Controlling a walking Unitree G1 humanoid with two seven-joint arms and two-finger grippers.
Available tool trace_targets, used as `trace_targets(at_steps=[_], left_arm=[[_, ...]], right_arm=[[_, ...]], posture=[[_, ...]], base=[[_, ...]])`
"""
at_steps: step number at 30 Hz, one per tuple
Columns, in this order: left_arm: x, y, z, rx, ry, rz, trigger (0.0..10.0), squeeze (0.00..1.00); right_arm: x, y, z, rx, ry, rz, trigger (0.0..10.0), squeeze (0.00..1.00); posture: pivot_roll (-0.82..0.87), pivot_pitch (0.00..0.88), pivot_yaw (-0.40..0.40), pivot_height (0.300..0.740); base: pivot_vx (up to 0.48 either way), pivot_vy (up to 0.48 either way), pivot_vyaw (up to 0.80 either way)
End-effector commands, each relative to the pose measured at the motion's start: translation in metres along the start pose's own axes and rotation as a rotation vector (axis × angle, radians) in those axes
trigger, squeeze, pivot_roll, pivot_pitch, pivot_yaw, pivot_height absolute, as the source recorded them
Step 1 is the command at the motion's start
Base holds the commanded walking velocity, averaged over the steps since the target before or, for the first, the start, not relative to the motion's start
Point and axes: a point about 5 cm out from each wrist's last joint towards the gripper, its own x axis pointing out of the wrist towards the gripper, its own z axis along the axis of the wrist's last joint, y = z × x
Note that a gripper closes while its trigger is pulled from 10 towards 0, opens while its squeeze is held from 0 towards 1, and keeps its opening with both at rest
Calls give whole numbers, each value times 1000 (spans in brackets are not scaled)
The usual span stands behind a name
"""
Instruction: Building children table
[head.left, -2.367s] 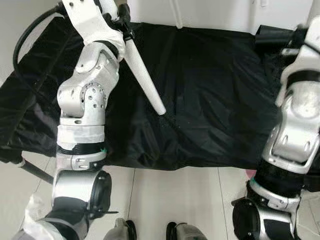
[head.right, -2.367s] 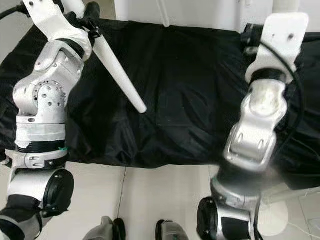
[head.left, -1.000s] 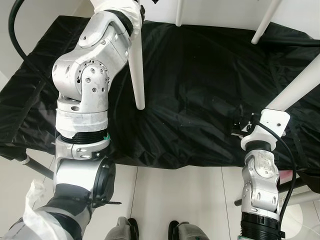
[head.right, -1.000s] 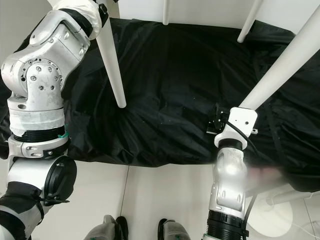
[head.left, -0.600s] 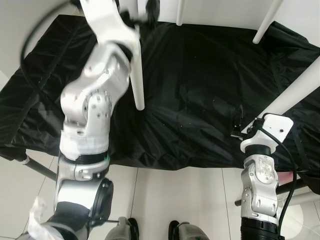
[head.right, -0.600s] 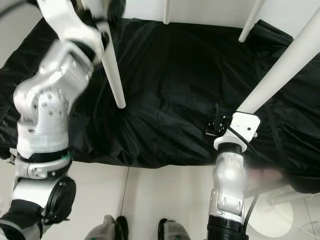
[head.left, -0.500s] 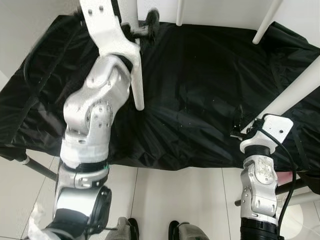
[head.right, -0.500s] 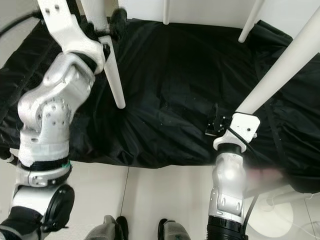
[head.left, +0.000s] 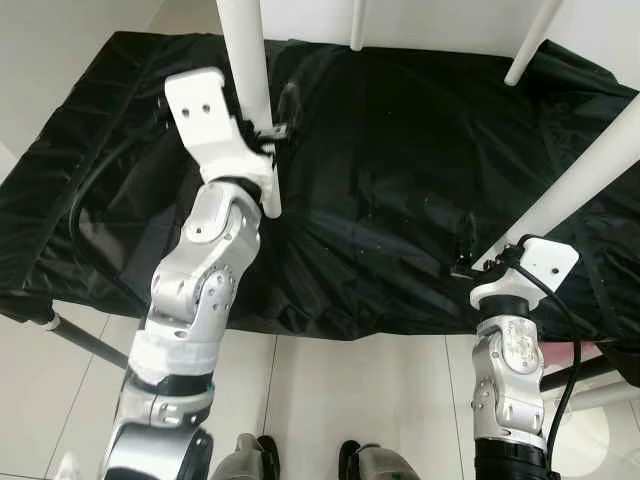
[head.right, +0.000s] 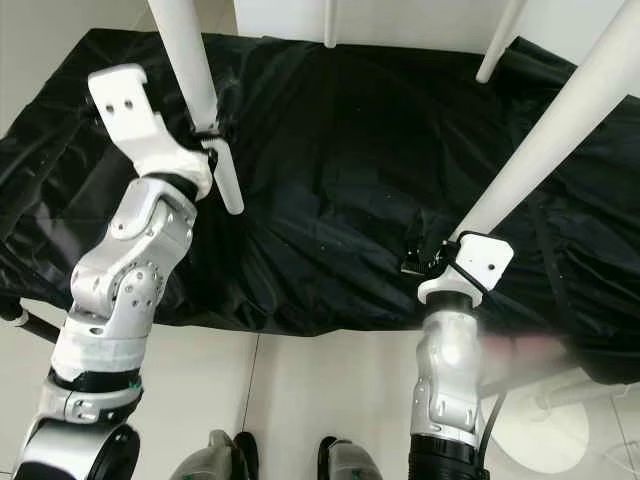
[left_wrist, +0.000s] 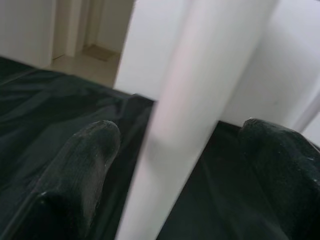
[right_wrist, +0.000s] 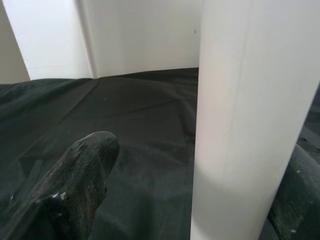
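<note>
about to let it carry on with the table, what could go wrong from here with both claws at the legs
1. The left claw has its fingers apart around the near left leg, not clamped, so the leg could slip or twist free.
2. The right claw sits low on the near right leg, with loose grip too; the table may tip.
3. The black cloth is wrinkled, so leg tips could snag.

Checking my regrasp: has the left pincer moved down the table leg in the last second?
Yes. The left pincer now sits lower on the near-left leg, closer to the leg's foot on the black cloth.

Four white tapered table legs, standing upright on black cloth
</note>
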Motion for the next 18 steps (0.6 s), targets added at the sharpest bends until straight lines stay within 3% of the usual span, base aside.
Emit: trace_targets(at_steps=[1, 7, 9, 12, 14, 18], left_arm=[[-14, -17, -4, 25, -6, -345, 10000, 0], [-25, -15, -13, 33, 16, -376, 10000, 0], [-41, -15, -28, 55, 80, -453, 10000, 0], [-49, -16, -36, 63, 123, -494, 10000, 0], [-63, -18, -50, 80, 177, -563, 10000, 0], [-72, -17, -59, 92, 210, -599, 10000, 0]], right_arm=[[-12, 10, -13, 29, 51, 32, 10000, 0], [-15, 10, -14, 22, 47, 30, 10000, 0], [-19, 3, -15, 4, 43, -19, 10000, 0], [-22, 0, -16, -8, 42, -49, 10000, 0], [-28, -4, -18, -31, 46, -88, 10000, 0], [-33, -4, -19, -53, 46, -106, 10000, 0]], posture=[[-38, 188, 31, 740], [-37, 188, 30, 740], [-29, 184, 30, 740], [-29, 184, 30, 740], [-29, 184, 34, 740], [-31, 182, 41, 740]], base=[[0, 0, 0], [0, 0, 0], [0, 0, 0], [0, 0, 0], [0, 0, 0], [0, 0, 0]])
